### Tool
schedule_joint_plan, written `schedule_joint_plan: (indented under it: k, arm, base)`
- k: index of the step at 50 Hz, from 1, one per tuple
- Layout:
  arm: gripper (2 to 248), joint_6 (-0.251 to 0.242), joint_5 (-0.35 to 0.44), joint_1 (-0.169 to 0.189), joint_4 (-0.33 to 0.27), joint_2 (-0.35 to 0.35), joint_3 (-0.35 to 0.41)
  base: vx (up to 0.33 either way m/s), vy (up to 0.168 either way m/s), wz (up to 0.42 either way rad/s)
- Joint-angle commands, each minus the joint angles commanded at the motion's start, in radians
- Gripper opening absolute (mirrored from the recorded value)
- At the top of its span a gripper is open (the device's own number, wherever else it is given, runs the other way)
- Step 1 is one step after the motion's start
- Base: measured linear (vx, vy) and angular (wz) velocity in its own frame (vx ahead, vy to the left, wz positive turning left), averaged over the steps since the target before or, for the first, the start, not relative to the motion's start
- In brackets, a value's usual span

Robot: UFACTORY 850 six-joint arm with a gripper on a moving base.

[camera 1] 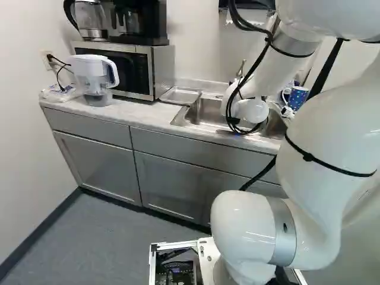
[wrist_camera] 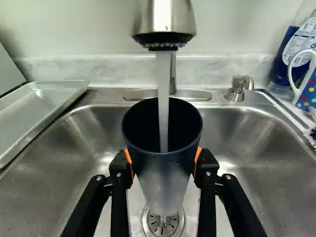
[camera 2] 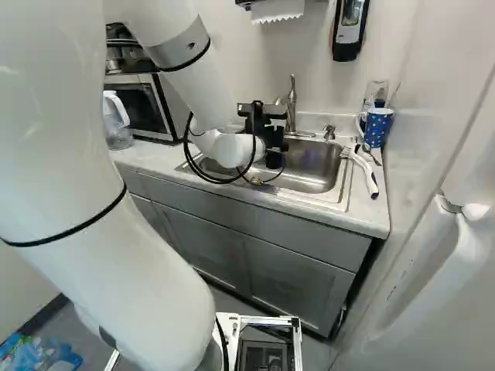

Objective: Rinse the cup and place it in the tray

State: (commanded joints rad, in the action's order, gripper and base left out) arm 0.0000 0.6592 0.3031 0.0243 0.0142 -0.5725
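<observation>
Your gripper (camera 2: pixel 270 139) holds cup (wrist_camera: pixel 165 175) from two sides, over sink (wrist_camera: pixel 59 158). Water (wrist_camera: pixel 162 84) pours into cup from tap (wrist_camera: pixel 165 17), at twelve o'clock. Tray (wrist_camera: pixel 42 108): ten o'clock from cup.

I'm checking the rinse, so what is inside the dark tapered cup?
A whitish stream of water falls into the cup from the silver faucet head, against a dark inner wall. The near rim hides the bottom and any pooled water.

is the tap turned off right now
No, water streams from the faucet into the cup held by the tool.
</observation>
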Motion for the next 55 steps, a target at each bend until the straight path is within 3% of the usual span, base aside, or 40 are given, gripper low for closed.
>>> schedule_joint_plan:
  k: [55]
  arm:
    - [125, 0.000, 0.000, 0.000, 0.000, 0.000, 0.000]
  base:
    - [0.000, 0.000, 0.000]
